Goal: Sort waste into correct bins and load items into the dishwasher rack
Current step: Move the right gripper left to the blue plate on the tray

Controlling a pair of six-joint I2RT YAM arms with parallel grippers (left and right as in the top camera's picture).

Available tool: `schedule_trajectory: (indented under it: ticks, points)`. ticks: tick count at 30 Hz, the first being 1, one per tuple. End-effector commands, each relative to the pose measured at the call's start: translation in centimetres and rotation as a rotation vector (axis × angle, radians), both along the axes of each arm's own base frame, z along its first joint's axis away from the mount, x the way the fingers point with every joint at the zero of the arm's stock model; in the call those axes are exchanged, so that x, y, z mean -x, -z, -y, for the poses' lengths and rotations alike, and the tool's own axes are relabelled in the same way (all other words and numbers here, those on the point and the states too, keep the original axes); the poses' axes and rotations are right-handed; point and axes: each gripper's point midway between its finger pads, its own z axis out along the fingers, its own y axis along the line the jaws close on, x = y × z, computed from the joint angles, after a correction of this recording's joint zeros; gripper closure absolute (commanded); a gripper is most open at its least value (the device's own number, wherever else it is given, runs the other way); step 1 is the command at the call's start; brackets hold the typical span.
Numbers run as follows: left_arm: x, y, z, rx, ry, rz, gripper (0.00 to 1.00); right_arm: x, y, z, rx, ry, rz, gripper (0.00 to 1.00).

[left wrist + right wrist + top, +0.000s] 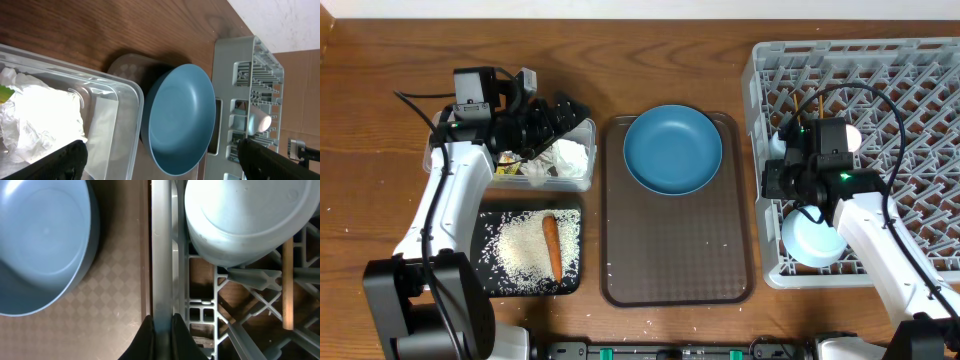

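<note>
Left gripper (563, 113): hovering over the tub (582, 176), jaws spread, empty.
Right gripper (161, 330): jaws pinching the rack (920, 70) wall.
Tissue (565, 155): lying in the tub.
Carrot (552, 245), rice (520, 252): sitting in the black tray (486, 280).
Plate (672, 149): resting on the brown tray (670, 250).
Bowl (812, 240): sitting in the rack.

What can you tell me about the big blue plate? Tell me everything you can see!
The blue plate is round and deep, almost like a shallow dish, with a smooth matte look like plastic. It is empty and looks clean. It sits right way up on the brown tray, at the tray's far end, its rim overhanging the tray's far edge a little. It lies between the clear tub and the grey rack. Neither gripper touches it.
</note>
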Motion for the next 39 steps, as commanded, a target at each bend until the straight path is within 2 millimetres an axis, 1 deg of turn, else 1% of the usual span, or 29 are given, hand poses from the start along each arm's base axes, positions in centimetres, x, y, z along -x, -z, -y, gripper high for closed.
schedule_trajectory:
  ticks: [1, 3, 6, 8, 10, 14, 17, 20, 24, 26, 28, 29, 31, 35, 39]
  points:
    - [-0.1, -0.5, 0.0, 0.014, -0.002, 0.003, 0.02, -1.0, -1.5, -0.7, -0.031, 0.006, 0.05, 0.94]
    - [-0.1, -0.5, 0.0, 0.014, -0.002, 0.003, 0.02, -0.9, -1.4, -0.7, -0.029, 0.006, 0.047, 0.81]
    - [-0.1, -0.5, 0.0, 0.014, -0.002, 0.003, 0.02, -0.8, -1.4, -0.6, -0.029, 0.008, 0.04, 0.72]
    - [-0.1, -0.5, 0.0, 0.014, -0.002, 0.003, 0.02, -0.9, -1.7, -0.7, -0.029, 0.007, 0.045, 0.7]
    - [-0.1, -0.5, 0.0, 0.014, -0.002, 0.003, 0.02, -1.1, -2.4, -0.7, -0.03, 0.007, 0.05, 0.71]
    - [-0.1, -0.5, 0.0, 0.014, -0.002, 0.004, 0.02, -1.8, -4.8, -0.9, -0.038, 0.003, 0.066, 0.72]
    - [-0.1, -0.5, 0.0, 0.014, -0.002, 0.004, 0.02, -2.4, -6.6, -2.1, -0.079, -0.031, 0.097, 0.73]
    - [-0.1, -0.5, 0.0, 0.014, -0.002, 0.004, 0.02, -3.1, -7.8, -4.0, -0.102, -0.086, 0.15, 0.73]
    - [-0.1, -0.5, 0.0, 0.014, -0.002, 0.003, 0.02, -3.2, -8.6, -7.2, -0.082, -0.228, 0.225, 0.73]
    - [-0.1, -0.5, 0.0, 0.014, -0.002, 0.004, 0.02, -3.1, -8.9, -9.6, -0.068, -0.329, 0.27, 0.69]
    - [-0.1, -0.5, 0.0, 0.014, -0.002, 0.003, 0.02, -2.9, -8.7, -11.9, -0.053, -0.424, 0.302, 0.65]
    - [-0.1, -0.5, 0.0, 0.014, -0.002, 0.003, 0.02, -2.8, -8.5, -12.9, -0.044, -0.467, 0.313, 0.63]
    - [-0.1, -0.5, 0.0, 0.014, -0.002, 0.003, 0.02, -2.6, -7.4, -14.7, -0.015, -0.534, 0.318, 0.6]
    - [-0.1, -0.5, 0.0, 0.014, -0.002, 0.003, 0.02, -1.9, -4.4, -17.3, 0.028, -0.632, 0.284, 0.59]
    - [-0.1, -0.5, 0.0, 0.014, -0.002, 0.003, 0.02, -1.1, -2.8, -19.6, 0.031, -0.701, 0.275, 0.57]
